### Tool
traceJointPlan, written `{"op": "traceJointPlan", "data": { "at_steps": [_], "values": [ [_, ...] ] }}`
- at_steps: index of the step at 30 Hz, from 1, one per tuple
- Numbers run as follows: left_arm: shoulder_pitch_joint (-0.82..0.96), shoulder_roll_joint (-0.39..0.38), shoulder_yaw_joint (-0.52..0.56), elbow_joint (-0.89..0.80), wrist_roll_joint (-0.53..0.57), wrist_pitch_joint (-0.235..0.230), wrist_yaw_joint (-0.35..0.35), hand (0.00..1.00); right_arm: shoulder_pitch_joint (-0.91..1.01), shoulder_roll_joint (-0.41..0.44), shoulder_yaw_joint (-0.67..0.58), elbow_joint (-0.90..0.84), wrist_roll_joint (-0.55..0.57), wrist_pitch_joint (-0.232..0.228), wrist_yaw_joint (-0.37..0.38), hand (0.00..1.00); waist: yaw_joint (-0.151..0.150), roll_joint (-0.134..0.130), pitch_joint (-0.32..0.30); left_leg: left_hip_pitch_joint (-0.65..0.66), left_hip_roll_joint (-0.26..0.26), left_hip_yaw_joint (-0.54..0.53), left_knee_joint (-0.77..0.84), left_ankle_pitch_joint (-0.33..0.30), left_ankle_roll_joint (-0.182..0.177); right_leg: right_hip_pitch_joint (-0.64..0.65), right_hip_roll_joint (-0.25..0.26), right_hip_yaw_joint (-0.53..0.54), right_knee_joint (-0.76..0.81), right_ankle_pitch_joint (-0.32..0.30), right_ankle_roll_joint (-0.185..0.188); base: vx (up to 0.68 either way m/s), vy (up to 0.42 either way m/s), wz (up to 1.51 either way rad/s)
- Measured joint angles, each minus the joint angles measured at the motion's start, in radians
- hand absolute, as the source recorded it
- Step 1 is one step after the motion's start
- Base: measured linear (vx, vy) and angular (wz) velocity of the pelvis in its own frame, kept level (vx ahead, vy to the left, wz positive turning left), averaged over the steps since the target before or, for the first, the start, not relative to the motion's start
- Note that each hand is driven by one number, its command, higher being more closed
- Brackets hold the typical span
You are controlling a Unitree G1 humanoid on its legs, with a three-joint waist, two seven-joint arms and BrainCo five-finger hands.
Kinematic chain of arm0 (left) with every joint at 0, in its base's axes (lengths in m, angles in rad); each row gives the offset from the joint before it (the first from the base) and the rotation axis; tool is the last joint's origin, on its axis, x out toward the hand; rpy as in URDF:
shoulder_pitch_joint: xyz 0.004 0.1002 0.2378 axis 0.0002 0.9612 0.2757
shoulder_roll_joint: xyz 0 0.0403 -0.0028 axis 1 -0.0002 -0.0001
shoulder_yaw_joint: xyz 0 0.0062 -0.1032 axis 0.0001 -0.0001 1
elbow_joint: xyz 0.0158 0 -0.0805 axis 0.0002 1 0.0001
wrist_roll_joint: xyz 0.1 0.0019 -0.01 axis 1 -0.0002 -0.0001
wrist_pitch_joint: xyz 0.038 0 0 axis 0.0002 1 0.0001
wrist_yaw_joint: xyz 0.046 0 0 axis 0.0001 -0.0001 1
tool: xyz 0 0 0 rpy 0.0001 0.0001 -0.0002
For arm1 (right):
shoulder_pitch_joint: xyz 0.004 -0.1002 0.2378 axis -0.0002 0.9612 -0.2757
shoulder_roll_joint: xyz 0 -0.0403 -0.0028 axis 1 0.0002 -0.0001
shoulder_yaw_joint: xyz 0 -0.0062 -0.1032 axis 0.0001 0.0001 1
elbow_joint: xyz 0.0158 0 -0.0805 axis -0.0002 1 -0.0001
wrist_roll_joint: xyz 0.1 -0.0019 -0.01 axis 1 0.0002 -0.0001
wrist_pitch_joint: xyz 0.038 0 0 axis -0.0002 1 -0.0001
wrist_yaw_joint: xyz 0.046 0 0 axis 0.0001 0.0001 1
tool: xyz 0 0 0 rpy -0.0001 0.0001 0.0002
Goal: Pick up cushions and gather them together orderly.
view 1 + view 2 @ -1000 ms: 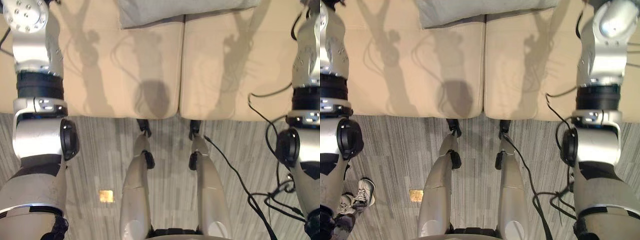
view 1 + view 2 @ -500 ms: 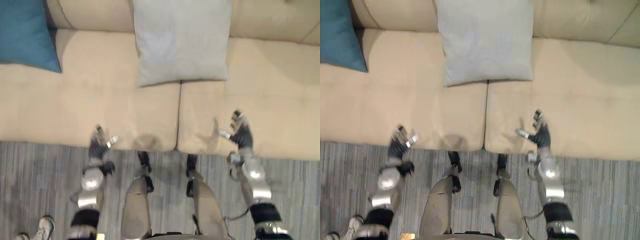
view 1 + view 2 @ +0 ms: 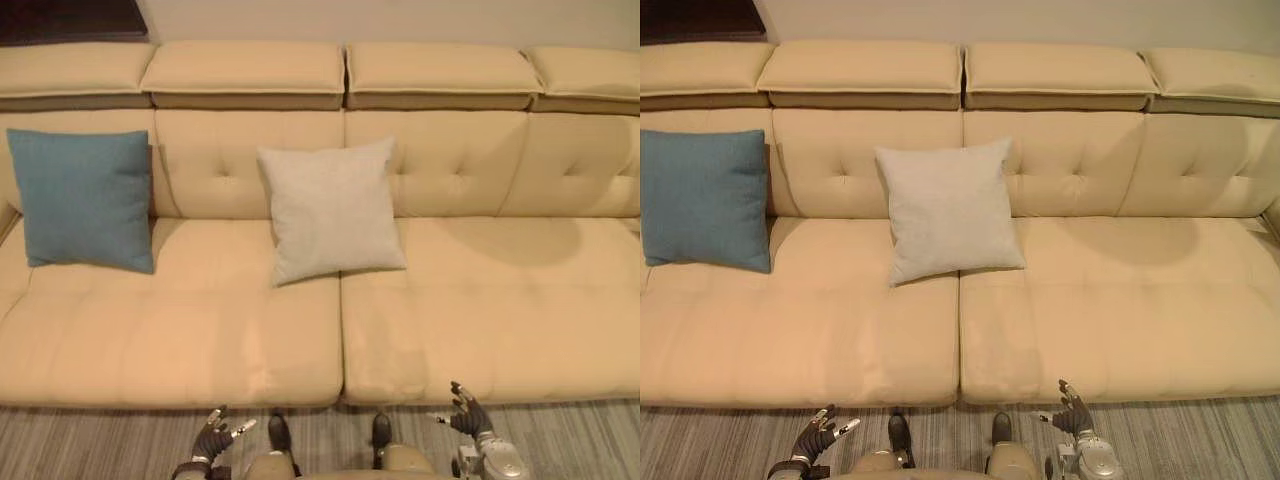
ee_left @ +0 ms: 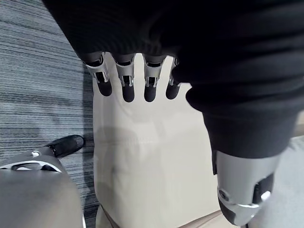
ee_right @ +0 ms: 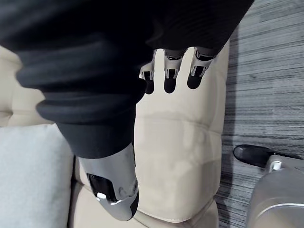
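Observation:
A pale grey cushion [image 3: 332, 211] leans against the backrest at the middle of a long beige sofa [image 3: 470, 310]. A blue cushion [image 3: 88, 199] stands upright against the backrest at the far left. Low at the sofa's front edge, my left hand [image 3: 211, 440] and my right hand [image 3: 467, 416] hover over the floor, both open with straight fingers [image 4: 124, 80] and holding nothing. In the right wrist view the pale cushion [image 5: 33, 175] lies beyond the thumb [image 5: 111, 185]. Both hands are well short of the cushions.
Grey striped carpet [image 3: 80, 445] runs along the sofa's front. The sofa's right half [image 3: 1140, 290] carries nothing but part of the pale cushion. A dark panel [image 3: 70, 18] sits behind the sofa at the upper left.
The camera has tilted up and drawn back, so the whole sofa and both cushions now show. Both hands have sunk to the bottom edge of the view, still open.

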Motion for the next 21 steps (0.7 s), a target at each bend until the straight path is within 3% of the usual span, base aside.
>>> {"op": "traceJointPlan", "data": {
  "at_steps": [2,3,4,5,6,7,9,11,13,15,16,18,19,21],
  "values": [
    [-0.024,0.009,-0.003,-0.003,-0.001,0.000,0.002,0.00,-0.017,0.009,0.000,0.004,0.000,0.004,-0.002,0.00,0.003,-0.008,0.004,-0.027,-0.002,0.022,0.028,-0.007,0.012,-0.024,-0.003,0.021,0.012,0.032,0.001,-0.01,0.030,-0.37],
    [-0.042,0.016,-0.007,-0.008,-0.001,0.001,0.002,0.00,-0.022,0.015,0.003,-0.001,0.001,0.003,-0.003,0.00,0.000,-0.019,0.006,-0.070,0.000,0.034,0.092,-0.020,0.040,-0.071,-0.016,0.028,0.053,0.047,0.014,-0.07,0.004,-0.46],
    [-0.044,0.002,-0.005,-0.049,-0.003,0.002,0.008,0.00,-0.033,0.012,0.008,-0.003,0.003,0.004,-0.003,0.00,0.007,0.000,0.009,-0.127,0.047,0.044,0.165,-0.054,0.077,-0.110,0.001,0.021,0.089,0.075,0.036,-0.09,-0.018,-0.47],
    [-0.044,-0.003,-0.001,-0.064,-0.004,0.000,0.013,0.00,-0.048,0.017,0.008,-0.003,0.005,0.010,-0.004,0.00,0.005,0.010,0.023,-0.136,0.062,0.056,0.184,-0.063,0.083,-0.140,0.001,0.007,0.212,0.015,0.011,-0.14,-0.063,-0.25],
    [-0.044,-0.001,-0.003,-0.084,-0.004,0.001,0.021,0.00,-0.042,0.025,0.010,-0.004,0.006,0.011,-0.003,0.00,-0.004,0.013,0.025,-0.136,0.071,0.041,0.216,-0.073,0.088,-0.183,-0.004,-0.009,0.479,-0.098,-0.029,-0.09,-0.098,0.17],
    [-0.039,-0.002,-0.008,-0.102,-0.004,0.001,0.022,0.00,-0.018,0.037,0.011,-0.005,0.009,0.013,-0.003,0.00,-0.005,0.014,0.030,-0.129,0.070,0.024,0.242,-0.082,0.095,-0.180,-0.010,-0.009,0.709,-0.169,-0.016,-0.09,-0.111,0.34],
    [-0.032,-0.002,-0.007,-0.103,-0.005,0.003,0.022,0.00,-0.008,0.039,0.035,-0.003,0.010,0.013,-0.001,0.00,0.006,-0.012,0.020,-0.139,0.066,0.012,0.278,-0.078,0.087,-0.119,-0.019,0.001,0.840,-0.195,0.015,-0.15,-0.168,0.23],
    [-0.021,-0.007,0.001,-0.122,-0.005,0.005,0.024,0.00,-0.037,0.032,0.043,-0.004,0.010,0.012,-0.003,0.00,0.012,-0.037,0.018,-0.204,0.076,0.001,0.331,-0.054,0.066,-0.052,-0.005,-0.006,0.714,-0.274,0.018,-0.25,-0.171,0.00],
    [-0.021,-0.050,-0.010,-0.124,-0.009,0.005,0.028,0.00,-0.064,0.016,0.025,-0.018,0.015,0.001,-0.016,0.00,0.048,0.010,0.028,-0.251,0.113,-0.002,0.277,0.009,0.040,-0.026,0.047,-0.042,0.534,-0.343,-0.050,-0.31,-0.114,-0.33],
    [-0.025,-0.067,-0.024,-0.122,-0.012,0.007,0.042,0.00,-0.079,0.012,0.025,-0.019,0.020,0.002,-0.033,0.00,0.046,0.035,0.040,-0.294,0.124,-0.007,0.231,0.038,0.021,-0.029,0.072,-0.078,0.447,-0.400,-0.095,-0.39,-0.162,0.08],
    [-0.028,-0.080,-0.041,-0.121,-0.012,0.009,0.044,0.00,-0.086,0.009,0.024,-0.015,0.020,0.007,-0.045,0.00,0.030,0.059,0.054,-0.298,0.127,-0.026,0.192,-0.016,-0.055,-0.028,0.075,-0.111,0.406,-0.361,-0.116,-0.40,-0.106,0.46],
    [-0.027,-0.090,-0.043,-0.122,-0.012,0.010,0.044,0.00,-0.065,0.020,0.004,-0.015,0.020,0.010,-0.047,0.00,0.034,0.047,0.060,-0.300,0.121,-0.035,0.283,-0.026,-0.045,-0.036,0.064,-0.119,0.366,-0.328,-0.143,-0.33,-0.062,0.27],
    [-0.015,-0.091,-0.044,-0.121,-0.012,0.010,0.044,0.00,-0.061,0.023,-0.005,-0.015,0.021,0.010,-0.048,0.00,0.034,0.035,0.061,-0.297,0.113,-0.050,0.382,-0.044,-0.020,-0.046,0.054,-0.118,0.364,-0.320,-0.151,-0.26,-0.079,0.02],
    [0.000,-0.092,-0.047,-0.123,-0.011,0.011,0.043,0.00,-0.054,0.021,-0.016,-0.017,0.021,0.010,-0.048,0.00,0.032,0.043,0.058,-0.267,0.088,-0.100,0.527,-0.165,-0.004,-0.060,0.053,-0.103,0.362,-0.301,-0.145,-0.20,-0.020,-0.10]
  ]
}}
